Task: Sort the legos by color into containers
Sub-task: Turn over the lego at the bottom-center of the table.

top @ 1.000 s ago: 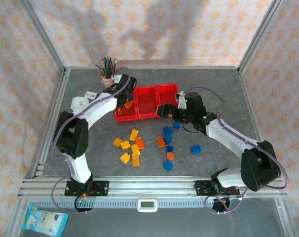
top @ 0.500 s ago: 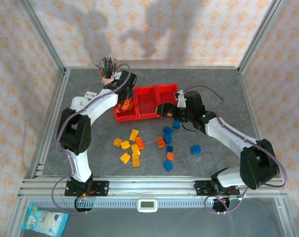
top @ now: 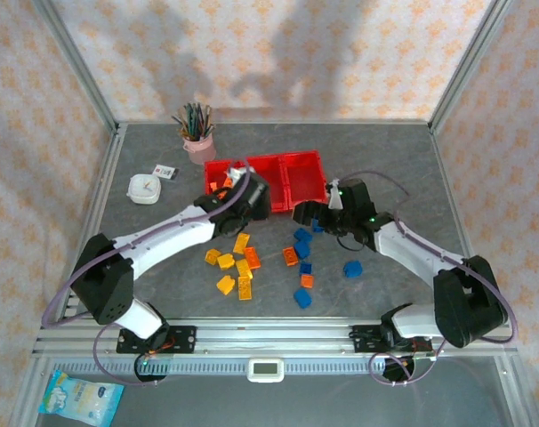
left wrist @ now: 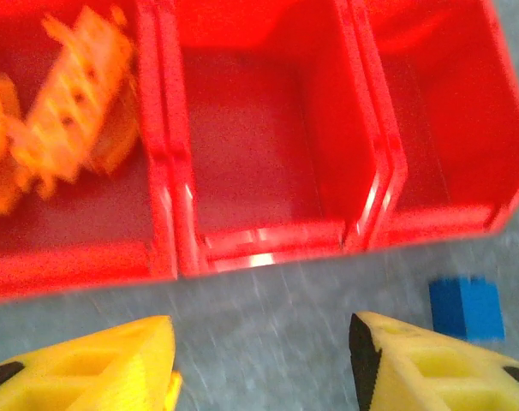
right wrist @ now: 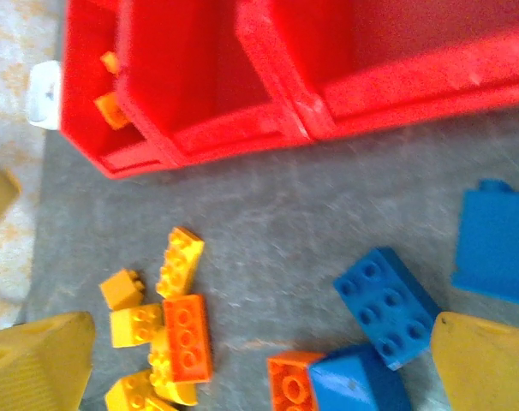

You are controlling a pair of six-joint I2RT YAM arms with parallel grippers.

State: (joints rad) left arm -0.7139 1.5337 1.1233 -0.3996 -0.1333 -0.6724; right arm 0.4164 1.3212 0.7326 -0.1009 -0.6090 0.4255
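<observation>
Three joined red containers (top: 287, 169) stand at mid-table. The left bin (left wrist: 80, 214) holds several orange legos (left wrist: 71, 103); the middle bin (left wrist: 259, 145) and the right bin (left wrist: 439, 111) look bare. My left gripper (top: 249, 197) hovers open over the table just in front of the bins, nothing between its fingers (left wrist: 97, 368). My right gripper (top: 303, 213) is open above blue legos (right wrist: 388, 304) and an orange brick (right wrist: 294, 385), holding nothing. Yellow and orange legos (top: 234, 262) lie in a loose cluster nearer the arms.
A pink cup of pens (top: 197, 142) stands behind the bins, with a white round object (top: 145, 188) and a small card (top: 165, 170) at the left. Loose blue bricks (top: 352, 269) lie right of the cluster. Metal frame rails edge the table.
My left gripper has pulled back from over the left bin toward the near side and now stands open; the orange piece it carried is gone from it. The right gripper shifted slightly nearer.
</observation>
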